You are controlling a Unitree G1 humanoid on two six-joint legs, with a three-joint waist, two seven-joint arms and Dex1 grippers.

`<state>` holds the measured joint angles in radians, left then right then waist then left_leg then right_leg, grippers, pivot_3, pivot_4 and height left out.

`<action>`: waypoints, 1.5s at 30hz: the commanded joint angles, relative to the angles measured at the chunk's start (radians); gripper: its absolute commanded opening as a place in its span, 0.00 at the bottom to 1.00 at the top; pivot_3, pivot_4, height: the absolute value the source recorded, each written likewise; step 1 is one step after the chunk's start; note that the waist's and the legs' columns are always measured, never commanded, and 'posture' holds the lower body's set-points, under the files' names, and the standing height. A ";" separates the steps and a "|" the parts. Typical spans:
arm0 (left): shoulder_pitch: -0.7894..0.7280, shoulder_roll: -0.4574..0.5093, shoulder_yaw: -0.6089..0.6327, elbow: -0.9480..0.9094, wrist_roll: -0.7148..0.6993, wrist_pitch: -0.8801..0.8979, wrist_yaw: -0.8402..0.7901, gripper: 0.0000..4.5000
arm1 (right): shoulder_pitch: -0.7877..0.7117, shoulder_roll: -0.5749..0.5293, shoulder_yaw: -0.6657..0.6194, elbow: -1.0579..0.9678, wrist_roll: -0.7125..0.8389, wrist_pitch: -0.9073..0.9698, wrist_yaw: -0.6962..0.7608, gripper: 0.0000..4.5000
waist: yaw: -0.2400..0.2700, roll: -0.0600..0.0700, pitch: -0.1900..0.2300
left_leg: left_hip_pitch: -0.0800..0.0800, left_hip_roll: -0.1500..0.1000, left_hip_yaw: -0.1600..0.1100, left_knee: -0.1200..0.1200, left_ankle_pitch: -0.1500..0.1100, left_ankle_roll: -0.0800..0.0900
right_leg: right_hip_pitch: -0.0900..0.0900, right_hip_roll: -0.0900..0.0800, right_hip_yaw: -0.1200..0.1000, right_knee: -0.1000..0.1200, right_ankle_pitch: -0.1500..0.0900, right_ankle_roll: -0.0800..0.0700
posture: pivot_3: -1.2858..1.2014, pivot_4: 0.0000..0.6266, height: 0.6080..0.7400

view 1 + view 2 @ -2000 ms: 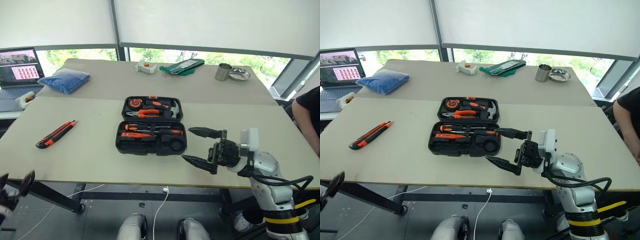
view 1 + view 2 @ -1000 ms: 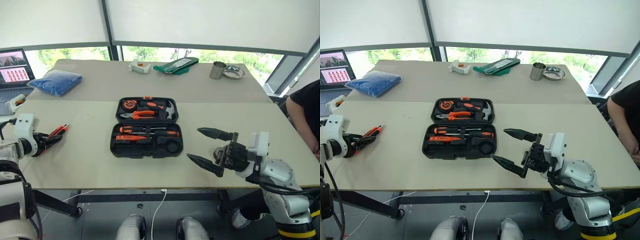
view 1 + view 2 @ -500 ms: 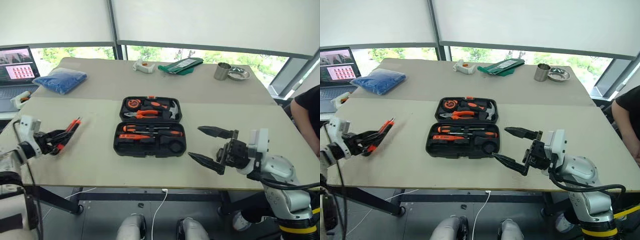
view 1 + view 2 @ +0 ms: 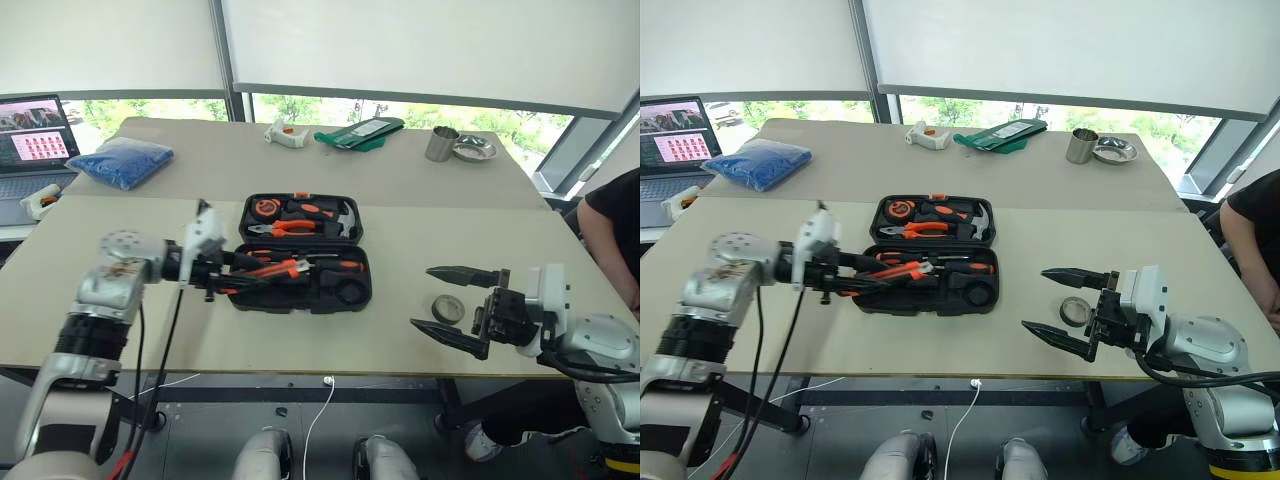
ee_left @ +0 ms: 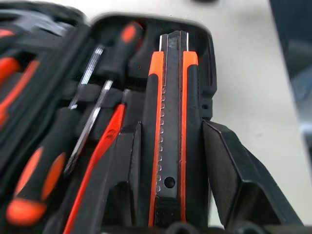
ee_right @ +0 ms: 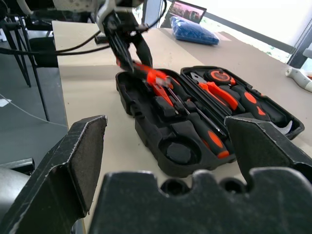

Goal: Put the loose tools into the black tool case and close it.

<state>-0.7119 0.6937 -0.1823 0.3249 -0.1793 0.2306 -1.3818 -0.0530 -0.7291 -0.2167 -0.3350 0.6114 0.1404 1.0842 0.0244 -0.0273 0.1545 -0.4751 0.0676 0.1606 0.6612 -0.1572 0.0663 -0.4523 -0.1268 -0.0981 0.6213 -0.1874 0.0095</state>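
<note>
Utility knife [image 5: 169, 122], pinched in left gripper [image 4: 232, 277], had been carried from table's left side to over black tool case [image 4: 350, 300]; placement judged imminent. Right gripper [image 4: 452, 307] was held spread, empty.

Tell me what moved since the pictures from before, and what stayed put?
The left gripper picked the utility knife up off the table at the robot's far left and carried it right, over the near half of the open black tool case. The right gripper drew back a little toward the robot's right, uncovering the small tape roll. It is still wide open. The case has not moved.
</note>
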 commanded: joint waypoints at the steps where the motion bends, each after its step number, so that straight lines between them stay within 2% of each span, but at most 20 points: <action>1: -0.053 -0.029 -0.027 0.028 0.044 -0.082 0.011 0.32 | 0.016 0.007 -0.023 -0.055 0.008 -0.008 -0.020 1.00 | 0.000 0.000 0.000 | 0.000 0.000 0.000 0.000 0.000 0.000 | 0.000 0.000 0.000 0.000 0.000 0.000 | 0.52 0.24 1.00; 7: -0.092 -0.089 -0.061 0.099 0.082 -0.142 0.006 0.32 | 0.034 0.014 -0.018 -0.078 0.009 -0.003 -0.040 1.00 | 0.001 0.000 0.000 | -0.001 0.000 0.000 0.001 0.000 0.000 | -0.001 0.000 0.001 0.001 0.000 0.000 | 0.52 0.24 1.00; 12: -0.102 -0.089 -0.093 0.146 0.134 -0.195 -0.002 0.32 | 0.037 0.017 -0.015 -0.086 0.013 0.002 -0.051 1.00 | 0.000 0.000 0.000 | 0.000 0.000 0.000 0.001 0.000 0.000 | -0.001 0.000 0.001 0.001 0.000 0.000 | 0.52 0.24 1.00; 27: -0.115 -0.096 -0.107 0.151 0.163 -0.117 -0.012 0.32 | 0.012 0.029 0.008 -0.067 0.010 -0.001 -0.056 1.00 | 0.000 0.000 0.000 | 0.000 0.000 -0.002 0.003 0.000 0.000 | 0.000 0.000 0.000 0.004 -0.001 0.000 | 0.52 0.24 1.00; 29: -0.112 -0.103 -0.101 0.150 0.159 -0.118 -0.006 0.54 | 0.007 0.031 0.012 -0.063 0.009 -0.001 -0.057 1.00 | 0.000 0.000 0.000 | 0.000 0.000 -0.002 0.003 0.000 0.000 | 0.000 0.000 0.000 0.004 -0.001 0.000 | 0.52 0.24 1.00; 32: -0.104 -0.116 -0.084 0.142 0.131 -0.121 -0.013 0.76 | 0.007 0.034 0.014 -0.064 0.008 -0.001 -0.057 1.00 | 0.001 0.000 0.000 | -0.001 0.000 -0.002 0.004 0.000 0.000 | 0.000 0.000 0.000 0.004 -0.001 0.000 | 0.52 0.24 1.00; 34: -0.103 -0.132 -0.037 0.141 0.074 -0.123 -0.018 0.93 | 0.009 0.036 0.016 -0.065 0.007 -0.001 -0.057 1.00 | 0.001 0.000 0.000 | -0.001 -0.001 -0.002 0.004 0.000 0.001 | 0.000 0.000 0.001 0.003 -0.001 0.001 | 0.52 0.24 1.00; 35: -0.101 -0.138 -0.014 0.136 0.041 -0.124 -0.035 0.98 | 0.010 0.036 0.016 -0.064 0.007 -0.001 -0.057 1.00 | 0.002 0.000 0.000 | -0.001 -0.001 -0.002 0.004 0.000 0.001 | 0.000 -0.001 0.001 0.003 -0.002 0.002 | 0.52 0.24 1.00; 42: -0.080 -0.130 0.120 0.146 -0.095 -0.170 -0.067 0.98 | 0.010 0.044 0.024 -0.064 0.004 -0.005 -0.065 1.00 | -0.004 0.000 0.000 | -0.001 -0.001 -0.002 0.004 0.000 0.002 | 0.000 -0.001 0.001 0.005 -0.002 0.002 | 0.52 0.24 1.00; 43: -0.069 -0.120 0.121 0.149 -0.093 -0.175 -0.077 0.87 | 0.011 0.047 0.027 -0.064 0.002 -0.007 -0.067 1.00 | -0.006 0.000 0.000 | -0.001 -0.001 -0.002 0.004 0.000 0.002 | 0.000 -0.001 0.001 0.005 -0.002 0.002 | 0.52 0.24 1.00; 45: -0.033 -0.099 0.112 0.155 -0.069 -0.240 -0.092 0.75 | 0.014 0.055 0.031 -0.065 -0.001 -0.009 -0.071 1.00 | -0.011 0.000 0.000 | 0.000 -0.001 -0.002 0.005 0.000 0.002 | 0.001 0.000 0.001 0.006 -0.002 0.002 | 0.52 0.24 1.00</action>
<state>-0.7643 0.5813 -0.0788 0.4879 -0.2540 0.0418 -1.4581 -0.0333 -0.6766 -0.1767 -0.3817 0.6091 0.1407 1.0207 0.0130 -0.0273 0.1545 -0.4745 0.0668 0.1587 0.6658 -0.1576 0.0683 -0.4510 -0.1273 -0.0974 0.6269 -0.1893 0.0119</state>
